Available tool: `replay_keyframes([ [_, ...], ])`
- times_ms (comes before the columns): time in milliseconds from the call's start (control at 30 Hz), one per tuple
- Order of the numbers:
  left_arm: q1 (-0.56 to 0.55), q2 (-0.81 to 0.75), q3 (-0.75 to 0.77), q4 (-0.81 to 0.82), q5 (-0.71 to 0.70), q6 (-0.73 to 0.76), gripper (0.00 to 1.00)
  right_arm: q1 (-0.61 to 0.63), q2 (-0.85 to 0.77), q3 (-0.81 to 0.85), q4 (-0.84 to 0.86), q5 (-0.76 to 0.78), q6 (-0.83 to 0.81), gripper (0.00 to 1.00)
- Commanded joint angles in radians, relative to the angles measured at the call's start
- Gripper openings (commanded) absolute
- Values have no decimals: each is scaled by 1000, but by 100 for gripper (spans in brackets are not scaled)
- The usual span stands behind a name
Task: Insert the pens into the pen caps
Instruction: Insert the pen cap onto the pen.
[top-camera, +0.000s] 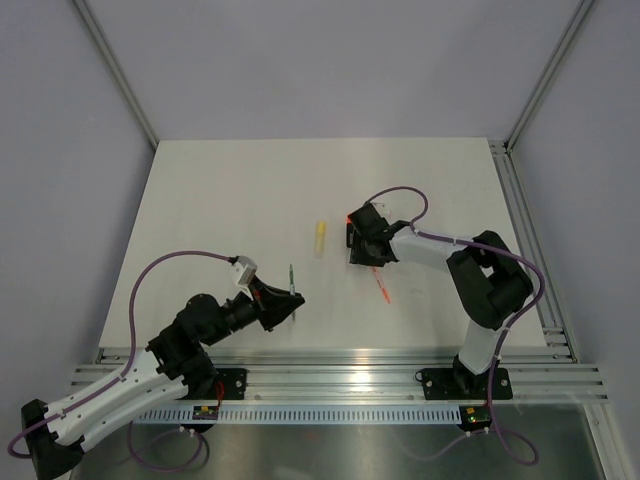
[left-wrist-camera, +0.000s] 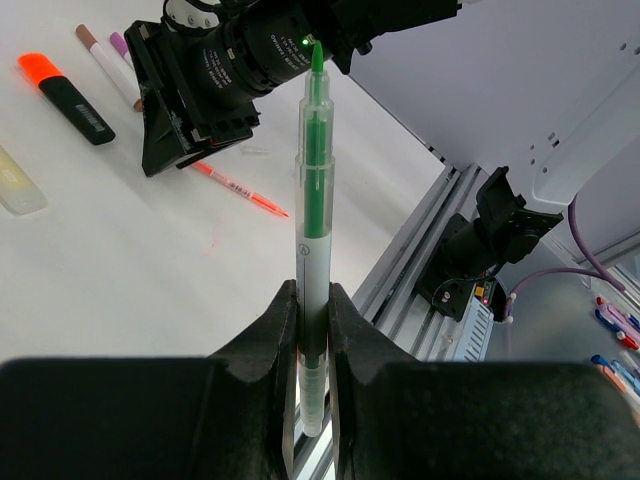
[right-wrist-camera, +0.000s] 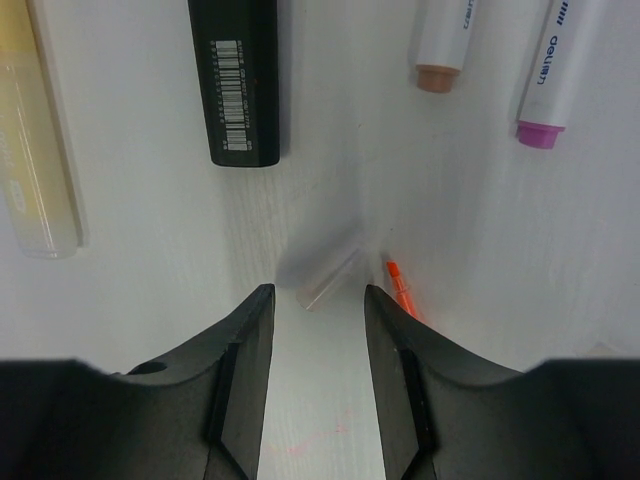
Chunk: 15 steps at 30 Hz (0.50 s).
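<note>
My left gripper (top-camera: 287, 304) (left-wrist-camera: 313, 296) is shut on a thin grey pen (left-wrist-camera: 313, 215) with a green tip and holds it above the table, tip pointing away; the pen also shows from above (top-camera: 292, 279). My right gripper (top-camera: 361, 249) (right-wrist-camera: 316, 300) is open, pointing down at the table. A small whitish cap (right-wrist-camera: 323, 273) lies on the table just ahead of its fingertips, between their lines. An orange-red pen (right-wrist-camera: 400, 287) (top-camera: 382, 286) (left-wrist-camera: 240, 188) lies beside the right finger. A black highlighter (right-wrist-camera: 236, 80) (left-wrist-camera: 68, 97) and a pale yellow highlighter (right-wrist-camera: 40, 150) (top-camera: 320, 238) lie further out.
Two white pens, one with a brownish end (right-wrist-camera: 444, 40) and one with a purple end (right-wrist-camera: 556, 70), lie ahead and to the right of the right gripper. The aluminium rail (top-camera: 350, 362) runs along the table's near edge. Faint orange marks stain the table.
</note>
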Motion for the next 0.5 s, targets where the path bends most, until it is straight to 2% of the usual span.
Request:
replay_keyframes([
  [0,-4,-4,-3,53,-3,14,0,-12,29,31,9,39,-9,48],
  [367,-4,-4,-1,53,-5,13,0,-12,92,117,-57,90,-54,44],
  [467,-4,-12,-1,52,-6,14,0,-12,98,116,-60,89,-54,35],
])
